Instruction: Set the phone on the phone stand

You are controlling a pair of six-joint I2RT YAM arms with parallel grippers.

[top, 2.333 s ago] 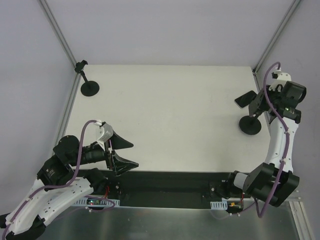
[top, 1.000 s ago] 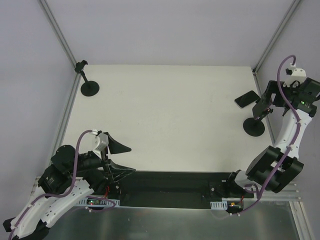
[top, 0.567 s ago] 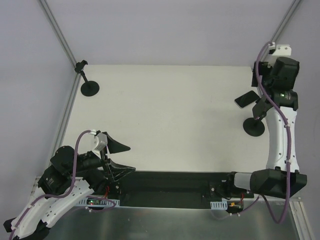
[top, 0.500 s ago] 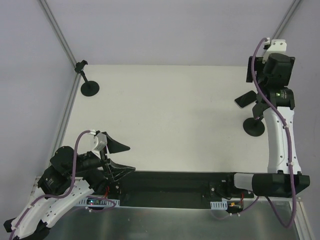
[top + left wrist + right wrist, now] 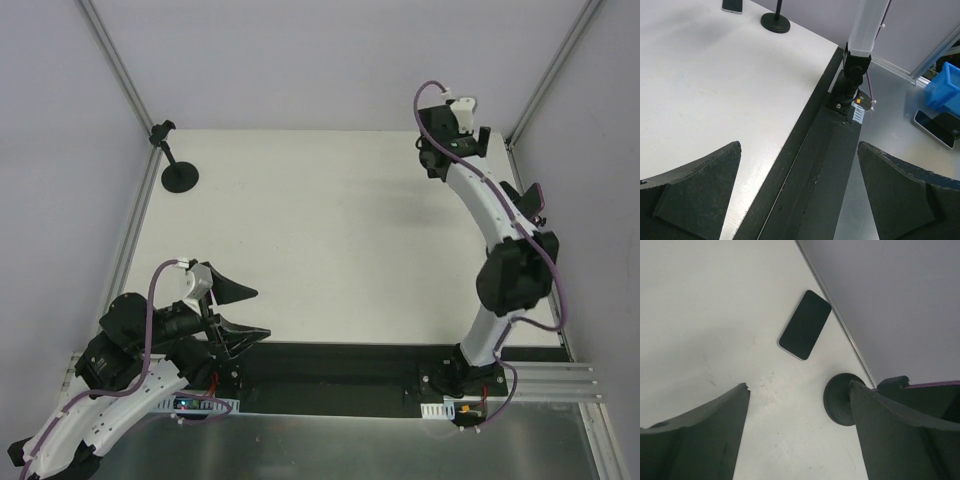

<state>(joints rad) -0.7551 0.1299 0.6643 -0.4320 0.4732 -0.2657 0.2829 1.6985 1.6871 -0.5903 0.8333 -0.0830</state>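
Observation:
The phone (image 5: 805, 325) lies flat, screen up, on the white table (image 5: 715, 315), a little apart from the phone stand's round black base (image 5: 838, 400). My right gripper (image 5: 799, 385) hangs open high above the table with nothing between its fingers; its right finger hides part of the base and the stem. In the top view the right gripper (image 5: 455, 148) is at the back of the table, and the arm covers the phone and that stand. My left gripper (image 5: 240, 313) stands open and empty by the near edge. The left wrist view catches the phone (image 5: 733, 5) and the phone stand (image 5: 775, 22) far off.
A second black stand (image 5: 178, 170) stands at the back left corner. Aluminium frame posts (image 5: 120, 80) and grey walls enclose the table. Off the table on the metal surface are a blue bin (image 5: 946, 90) and another phone (image 5: 937, 127).
The right arm has swung from beside the stand at the right edge up and leftward to the back of the table, gripper open. The phone stays flat. The left arm barely moved.

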